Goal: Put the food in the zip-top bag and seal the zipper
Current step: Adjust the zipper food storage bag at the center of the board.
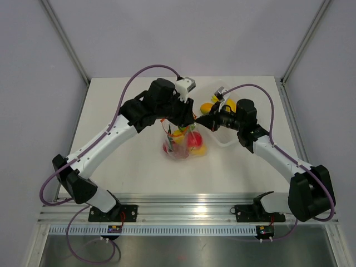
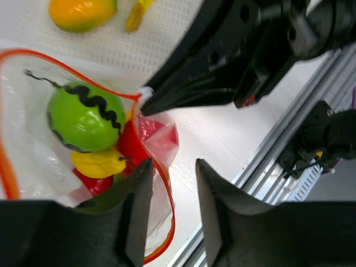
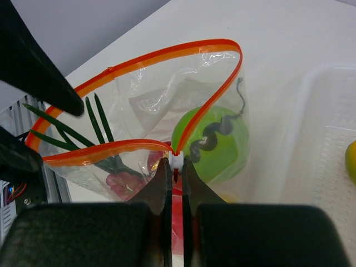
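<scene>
The zip-top bag stands mouth-up mid-table, holding a green round fruit, a yellow pepper, red fruits and green stalks. Its zipper gapes in a wide loop. My right gripper is shut on the white slider at the zipper's end. My left gripper is open beside the right one, with the orange-red rim running loose between its fingers. A mango and a banana lie outside the bag in the tray.
A translucent white tray sits right of the bag, behind the right gripper. Both arms meet over the bag, the left gripper close to the right one. The aluminium rail runs along the near table edge.
</scene>
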Robot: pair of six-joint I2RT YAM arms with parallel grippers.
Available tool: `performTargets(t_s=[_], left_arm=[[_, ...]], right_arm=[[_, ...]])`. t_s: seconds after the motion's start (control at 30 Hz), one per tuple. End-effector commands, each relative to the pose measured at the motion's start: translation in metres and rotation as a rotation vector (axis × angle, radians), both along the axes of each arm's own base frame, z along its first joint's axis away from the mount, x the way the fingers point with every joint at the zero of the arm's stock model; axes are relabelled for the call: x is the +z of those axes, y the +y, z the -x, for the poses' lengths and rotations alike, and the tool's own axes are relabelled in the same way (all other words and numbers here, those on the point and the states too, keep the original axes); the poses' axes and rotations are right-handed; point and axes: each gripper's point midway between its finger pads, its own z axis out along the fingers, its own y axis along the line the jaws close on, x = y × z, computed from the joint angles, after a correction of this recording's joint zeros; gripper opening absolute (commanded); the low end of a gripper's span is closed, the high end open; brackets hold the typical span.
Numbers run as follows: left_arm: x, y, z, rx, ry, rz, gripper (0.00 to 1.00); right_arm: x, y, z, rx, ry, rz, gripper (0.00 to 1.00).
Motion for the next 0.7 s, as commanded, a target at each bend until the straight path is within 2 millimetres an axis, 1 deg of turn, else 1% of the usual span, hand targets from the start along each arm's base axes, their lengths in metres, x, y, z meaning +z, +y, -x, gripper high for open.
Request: performTargets(t_s=[0.0,0.03,0.07,0.1,0.13,0.17,0.2,0.23,0.27,0.33,0.37,0.43,0.47,0.57,0.6,0.67], left_arm=[[0.048,0.022,-0.021,0.179,-0.105,0.005,0.43],[0.058,0.034,-0.019,0.225,-0.128,0.013,0.47],[0.059,0.05,-0.025,0.307,-0.154,-0.017,0.53],[0.061,0.059,-0.024,0.364,-0.148,-0.01,0.54],[0.064,0.072,-0.02,0.411,-0.15,-0.005,0.56],[0.06,0.088,-0.02,0.48,-0.141,-0.038,0.56],[0.058,0.096,-0.017,0.544,-0.105,-0.025,0.53],[0.054,0.103,-0.013,0.572,-0.087,-0.034,0.49],[0.048,0.111,-0.005,0.584,-0.065,-0.045,0.45],[0.04,0.11,0.002,0.573,-0.032,-0.042,0.41],[0.03,0.108,0.003,0.563,-0.012,-0.063,0.36],[0.02,0.107,-0.001,0.562,0.007,-0.098,0.3],[0.011,0.1,-0.005,0.535,0.032,-0.124,0.25],[-0.006,0.087,-0.003,0.482,0.095,-0.158,0.24],[-0.015,0.082,-0.004,0.469,0.119,-0.176,0.24],[-0.022,0.073,0.0,0.428,0.15,-0.156,0.24]], right_arm=[[0.034,-0.006,-0.006,-0.068,-0.091,-0.065,0.0],[0.034,-0.007,-0.006,-0.079,-0.088,-0.066,0.0],[0.035,-0.008,-0.006,-0.089,-0.085,-0.07,0.0],[0.035,-0.009,-0.008,-0.1,-0.08,-0.07,0.0],[0.034,-0.01,-0.008,-0.106,-0.071,-0.069,0.0],[0.036,-0.01,-0.008,-0.11,-0.071,-0.07,0.0],[0.036,-0.01,-0.008,-0.113,-0.07,-0.072,0.0],[0.037,-0.01,-0.008,-0.118,-0.069,-0.074,0.0],[0.037,-0.011,-0.009,-0.12,-0.068,-0.076,0.0],[0.039,-0.01,-0.009,-0.117,-0.066,-0.084,0.0],[0.039,-0.009,-0.009,-0.113,-0.062,-0.087,0.0],[0.041,-0.007,-0.01,-0.105,-0.056,-0.098,0.0],[0.041,-0.006,-0.01,-0.101,-0.053,-0.1,0.0],[0.042,-0.006,-0.009,-0.1,-0.049,-0.105,0.0],[0.041,-0.006,-0.009,-0.103,-0.046,-0.103,0.0],[0.042,-0.008,-0.008,-0.109,-0.053,-0.102,0.0]])
